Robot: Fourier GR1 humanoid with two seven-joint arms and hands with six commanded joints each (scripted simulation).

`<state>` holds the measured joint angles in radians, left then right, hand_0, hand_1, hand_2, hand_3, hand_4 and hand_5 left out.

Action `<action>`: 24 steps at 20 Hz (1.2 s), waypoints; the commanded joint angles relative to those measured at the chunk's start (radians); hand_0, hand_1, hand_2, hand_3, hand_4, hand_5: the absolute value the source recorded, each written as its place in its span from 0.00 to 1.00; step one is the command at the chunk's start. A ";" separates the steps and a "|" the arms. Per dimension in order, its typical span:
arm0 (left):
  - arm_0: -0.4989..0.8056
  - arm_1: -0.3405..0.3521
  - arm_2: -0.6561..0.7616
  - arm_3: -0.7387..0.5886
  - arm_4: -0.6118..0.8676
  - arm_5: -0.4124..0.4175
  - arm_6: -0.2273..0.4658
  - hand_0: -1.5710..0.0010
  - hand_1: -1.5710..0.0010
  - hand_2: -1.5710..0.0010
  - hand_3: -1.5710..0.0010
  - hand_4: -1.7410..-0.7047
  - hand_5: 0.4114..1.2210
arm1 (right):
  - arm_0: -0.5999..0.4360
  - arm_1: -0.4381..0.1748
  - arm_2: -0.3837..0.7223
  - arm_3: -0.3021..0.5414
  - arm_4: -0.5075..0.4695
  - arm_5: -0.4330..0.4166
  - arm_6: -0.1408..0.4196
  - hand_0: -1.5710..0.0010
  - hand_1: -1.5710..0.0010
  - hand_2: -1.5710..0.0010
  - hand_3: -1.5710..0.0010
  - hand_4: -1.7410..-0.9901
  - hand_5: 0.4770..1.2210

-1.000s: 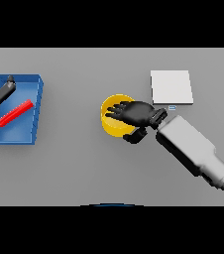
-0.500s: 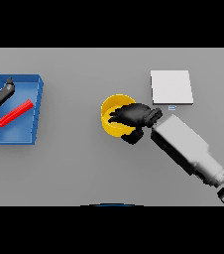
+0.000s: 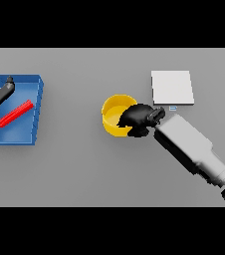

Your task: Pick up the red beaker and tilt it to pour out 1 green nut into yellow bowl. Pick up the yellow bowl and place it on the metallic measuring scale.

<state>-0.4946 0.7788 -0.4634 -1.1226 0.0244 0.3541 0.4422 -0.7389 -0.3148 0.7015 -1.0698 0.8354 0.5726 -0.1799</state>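
Right hand (image 3: 137,118) has curled in since the earlier frames: fingers were spread flat over the bowl, now they're bent down over its right rim, thumb side below the bowl's outer wall. Looks like a grip on the rim, fingers narrow around it. The forearm has swung slightly closer to the bowl too.

Round yellow bowl (image 3: 113,115) hasn't shifted; it sits on the grey tabletop (image 3: 84,169) near the middle, with the hand covering its right side. Can't see any nut inside.

Flat square metallic measuring scale (image 3: 171,87) is up and to the right of the bowl, apart from it, unchanged. A small bluish strip at its front edge could be a display; nothing readable on it. No other labels or writing visible.

Far left: the blue rectangular tray (image 3: 29,130) holds the long red beaker (image 3: 15,114), lying tilted on its side, same as before. Left hand (image 3: 2,92) shows at the tray's upper-left corner over the rim, position unchanged; can't tell its finger state.
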 commanded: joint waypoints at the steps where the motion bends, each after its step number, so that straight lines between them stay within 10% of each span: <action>1: 0.001 0.000 -0.001 0.004 0.002 -0.006 0.004 1.00 1.00 1.00 1.00 0.96 0.34 | 0.001 -0.003 0.005 -0.003 0.000 -0.002 0.001 0.10 0.10 0.20 0.19 0.08 0.94; 17: -0.003 0.015 0.005 -0.006 0.003 -0.015 -0.013 1.00 1.00 1.00 1.00 0.97 0.35 | -0.024 -0.113 -0.105 -0.219 -0.070 0.075 0.095 0.00 0.00 0.09 0.20 0.00 1.00; 24: -0.010 0.015 0.003 -0.011 0.000 -0.013 0.017 1.00 1.00 1.00 1.00 0.96 0.37 | -0.049 -0.142 -0.182 -0.165 -0.081 0.038 0.117 0.00 0.00 0.05 0.20 0.00 1.00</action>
<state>-0.5048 0.7939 -0.4603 -1.1336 0.0246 0.3414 0.4583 -0.7880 -0.4573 0.5192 -1.2347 0.7551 0.6112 -0.0603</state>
